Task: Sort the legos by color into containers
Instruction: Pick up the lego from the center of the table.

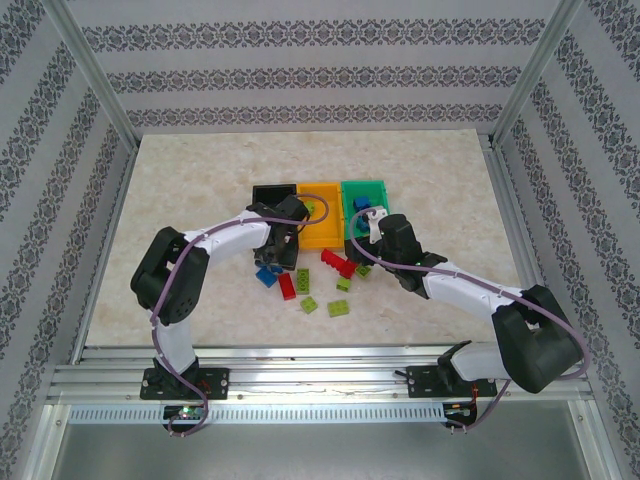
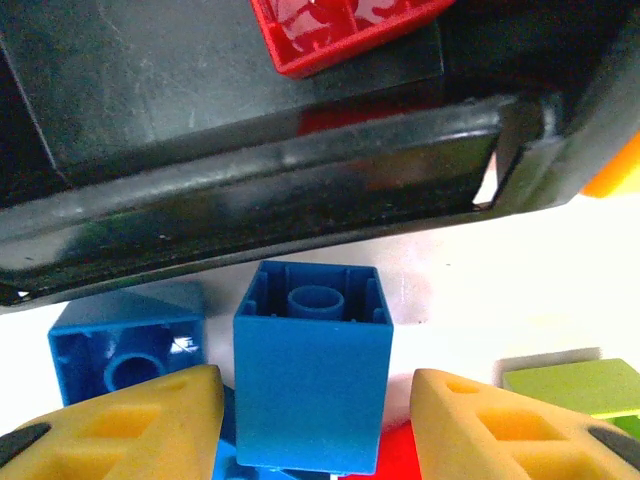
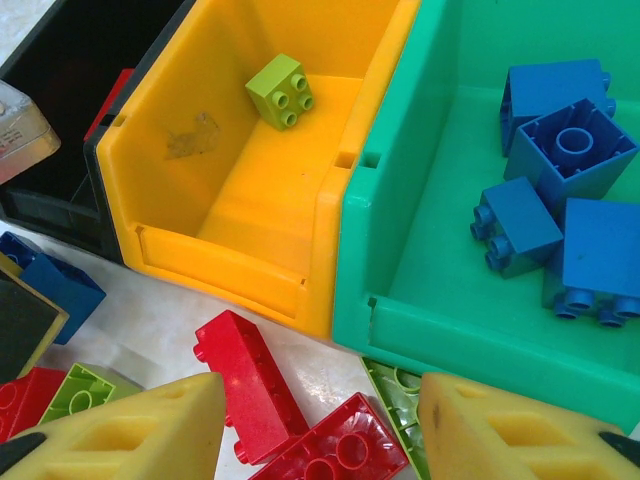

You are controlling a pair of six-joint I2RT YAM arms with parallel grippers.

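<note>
Left to right: the glossy black bin (image 2: 250, 190) holds one red brick (image 2: 340, 30); the orange-yellow bin (image 3: 230, 270) holds one lime brick (image 3: 280, 90) showing four round studs; the green bin (image 3: 400, 210) holds four blue bricks (image 3: 575, 150), smooth-walled, one showing its hollow underside. The three bins are open-topped rectangular plastic, set side by side on the marbled table (image 1: 200, 200). Your left gripper (image 2: 315, 400) has its yellow wedge fingers (image 2: 150, 420) parted astride a tipped blue brick (image 2: 310, 370) just before the black bin, with a narrow gap on each flank; a second blue brick (image 2: 125, 350) lies just left of it. Your right gripper (image 3: 320, 400) hangs with jaws apart and nothing between them, above two loose red bricks (image 3: 250, 385) in front of the orange-yellow and green bins
</note>
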